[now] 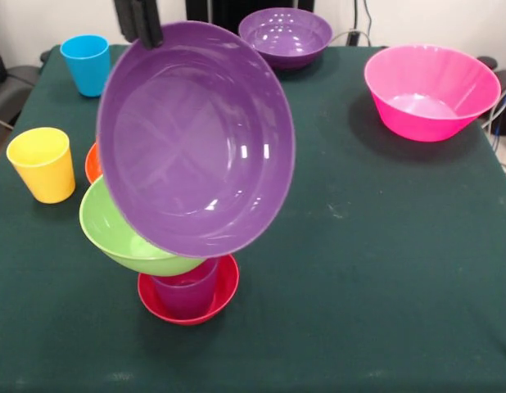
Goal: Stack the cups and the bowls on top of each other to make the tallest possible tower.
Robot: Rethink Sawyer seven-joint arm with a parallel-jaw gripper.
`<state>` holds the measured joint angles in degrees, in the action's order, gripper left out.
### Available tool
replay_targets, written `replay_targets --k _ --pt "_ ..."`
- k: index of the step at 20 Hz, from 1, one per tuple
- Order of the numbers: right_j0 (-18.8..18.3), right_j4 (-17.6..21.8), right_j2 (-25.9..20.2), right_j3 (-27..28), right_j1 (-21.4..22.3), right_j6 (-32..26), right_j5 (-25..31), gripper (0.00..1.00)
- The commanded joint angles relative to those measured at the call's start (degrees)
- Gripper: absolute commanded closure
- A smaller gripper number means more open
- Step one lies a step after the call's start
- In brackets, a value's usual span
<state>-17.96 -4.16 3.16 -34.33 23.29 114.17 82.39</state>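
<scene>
From the front, the hand (140,24) comes down at the top and pinches the rim of a big purple bowl (196,139), tipped steeply with its inside facing us. Below it sits the tower: red bowl (216,299), purple cup (186,291) inside, lime green bowl (122,233) tilted on top. Yellow cup (42,164) and blue cup (86,64) stand left on the green surface (359,262); second purple bowl (286,34) and pink bowl (431,90) sit far back.
</scene>
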Motion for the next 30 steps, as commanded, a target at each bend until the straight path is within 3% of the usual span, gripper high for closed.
replay_targets --k 1,9,19,30 --pt "-0.72 3.43 -5.09 -2.33 1.91 -17.63 5.17 1.0" --pt "-0.13 3.12 -5.02 -5.38 2.11 -15.92 0.84 1.0" --pt "0.68 3.54 -4.92 -2.81 1.06 -14.9 1.92 1.0" --pt "0.45 3.4 -5.24 -7.08 1.16 -14.62 -4.34 1.0"
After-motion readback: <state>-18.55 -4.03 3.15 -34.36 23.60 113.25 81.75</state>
